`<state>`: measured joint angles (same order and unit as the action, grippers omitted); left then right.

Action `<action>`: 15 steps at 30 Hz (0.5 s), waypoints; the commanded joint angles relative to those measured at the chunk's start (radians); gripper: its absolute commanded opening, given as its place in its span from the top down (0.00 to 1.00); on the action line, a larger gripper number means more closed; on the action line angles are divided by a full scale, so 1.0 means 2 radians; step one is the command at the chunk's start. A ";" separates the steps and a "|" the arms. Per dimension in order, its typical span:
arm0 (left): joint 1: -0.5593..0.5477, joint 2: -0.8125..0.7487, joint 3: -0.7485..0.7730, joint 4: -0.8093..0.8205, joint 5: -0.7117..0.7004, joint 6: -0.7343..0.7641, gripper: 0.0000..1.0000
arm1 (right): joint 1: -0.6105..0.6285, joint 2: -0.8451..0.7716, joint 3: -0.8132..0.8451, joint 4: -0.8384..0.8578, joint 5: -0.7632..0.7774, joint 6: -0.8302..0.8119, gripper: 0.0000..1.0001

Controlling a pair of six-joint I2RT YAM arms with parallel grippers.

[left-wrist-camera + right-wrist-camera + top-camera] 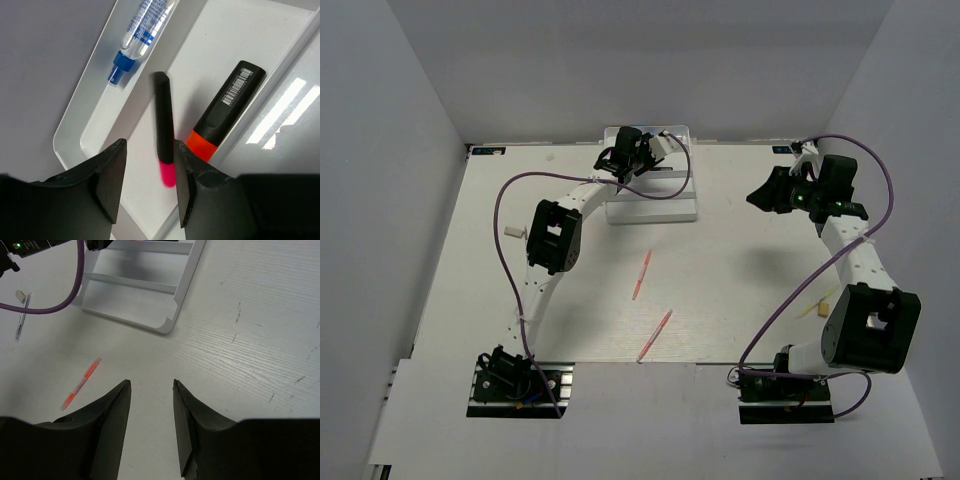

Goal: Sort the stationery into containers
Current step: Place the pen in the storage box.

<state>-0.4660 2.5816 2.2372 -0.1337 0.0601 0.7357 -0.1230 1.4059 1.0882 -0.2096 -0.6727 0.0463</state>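
Observation:
My left gripper [620, 162] hangs open over the white tray [660, 208] at the far middle of the table. In the left wrist view the pink-and-black marker [164, 125] shows blurred between the open jaws [150, 145], close to the right finger, over a tray [70, 120] row. The orange-and-black marker [225, 110] lies in the same row. The clear blue-capped bottle [142, 30] lies in the outer row. My right gripper [758, 195] is open and empty [151, 383] above bare table. Two pink-orange sticks [642, 274] [655, 335] lie mid-table.
A small pale eraser block [510, 232] sits left of the left arm. The right wrist view shows one stick [80, 382], a thin pale pen [20, 320] beyond it, and the tray's near corner [165, 330]. A pale yellowish sliver [815, 305] lies by the right arm.

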 commanded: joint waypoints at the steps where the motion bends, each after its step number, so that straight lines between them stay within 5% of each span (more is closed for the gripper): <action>1: 0.001 -0.017 0.000 0.000 0.011 -0.007 0.47 | 0.000 0.001 0.017 0.008 -0.009 0.004 0.55; 9: 0.001 -0.028 0.000 0.012 0.013 -0.023 0.45 | -0.001 -0.003 0.019 0.001 -0.005 -0.002 0.56; 15: 0.001 -0.109 -0.005 -0.004 0.032 -0.132 0.48 | 0.002 -0.023 0.046 -0.075 0.042 -0.074 0.58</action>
<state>-0.4660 2.5591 2.2292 -0.1356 0.0826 0.6075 -0.1226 1.4075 1.1122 -0.2726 -0.6441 -0.0116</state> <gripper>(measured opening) 0.521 0.417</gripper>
